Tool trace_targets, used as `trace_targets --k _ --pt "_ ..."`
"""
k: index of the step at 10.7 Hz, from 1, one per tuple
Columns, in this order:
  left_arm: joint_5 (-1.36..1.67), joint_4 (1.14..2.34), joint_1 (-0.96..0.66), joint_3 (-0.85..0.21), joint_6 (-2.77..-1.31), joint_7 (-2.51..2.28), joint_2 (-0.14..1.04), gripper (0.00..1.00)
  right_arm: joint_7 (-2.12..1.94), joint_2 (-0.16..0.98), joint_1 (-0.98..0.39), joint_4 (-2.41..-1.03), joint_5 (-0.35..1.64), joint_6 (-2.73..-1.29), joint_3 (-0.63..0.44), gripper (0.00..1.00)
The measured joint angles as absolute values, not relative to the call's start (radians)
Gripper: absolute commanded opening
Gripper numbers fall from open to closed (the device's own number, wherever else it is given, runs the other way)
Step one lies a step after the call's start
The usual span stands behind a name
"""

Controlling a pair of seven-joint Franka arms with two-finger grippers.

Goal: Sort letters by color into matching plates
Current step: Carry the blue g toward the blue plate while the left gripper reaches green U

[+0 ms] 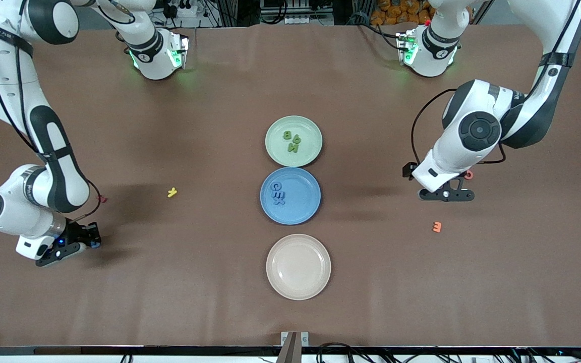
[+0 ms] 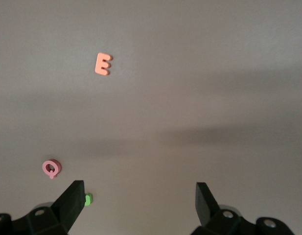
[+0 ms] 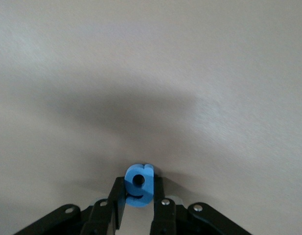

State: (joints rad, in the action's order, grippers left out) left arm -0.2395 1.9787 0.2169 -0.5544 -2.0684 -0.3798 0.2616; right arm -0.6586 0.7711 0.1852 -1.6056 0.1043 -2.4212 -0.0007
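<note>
**Letters mostly sorted, one blue and one green piece still out**

Letters are the job, and the round medium-blue matte plate (image 1: 290,195) in the middle of the brown table (image 1: 220,101) makes a fair landmark. It already carries three small flat blue letters (image 1: 277,193). The pale green plate of the same size (image 1: 293,140) sits touching it on the side farther from the front camera and holds three flat green letters (image 1: 290,140). The cream-beige plate (image 1: 298,266) lies just nearer the camera than the blue one, with nothing in it.

I'd judge the sorting is well past halfway.

Well away from the blue plate, toward the right arm's end of the table, the right gripper (image 1: 76,242) sits low with its fingers pinched on a small blue foam digit-shaped piece (image 3: 139,185); that one needs carrying to the blue plate.

Toward the left arm's end, the left gripper (image 1: 447,194) hangs with its jaws spread wide and nothing between them. A tiny bright green piece (image 2: 88,198) lies just beside one fingertip, not between the two. A pink Q-shaped piece (image 2: 51,168) is near it, an orange E-shaped piece (image 1: 437,227) farther off. A yellow letter (image 1: 171,192) lies between the blue plate and the right gripper.
</note>
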Motion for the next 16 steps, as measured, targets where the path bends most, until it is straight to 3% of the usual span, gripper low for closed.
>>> trace_targets --k 7,14,16 --pt "-0.179 2.233 0.160 -0.339 -2.303 -0.214 0.167 1.00 0.013 0.696 -0.108 -1.591 0.106 -2.322 0.004 0.20" --pt "-0.163 2.500 0.152 -0.212 -2.540 -0.124 0.102 1.00 0.524 0.679 -0.458 -1.580 0.117 -2.318 0.008 0.21" --pt "-0.163 2.552 0.153 -0.163 -2.598 -0.085 0.101 0.90 0.606 0.679 -0.547 -1.574 0.157 -2.322 0.008 0.21"
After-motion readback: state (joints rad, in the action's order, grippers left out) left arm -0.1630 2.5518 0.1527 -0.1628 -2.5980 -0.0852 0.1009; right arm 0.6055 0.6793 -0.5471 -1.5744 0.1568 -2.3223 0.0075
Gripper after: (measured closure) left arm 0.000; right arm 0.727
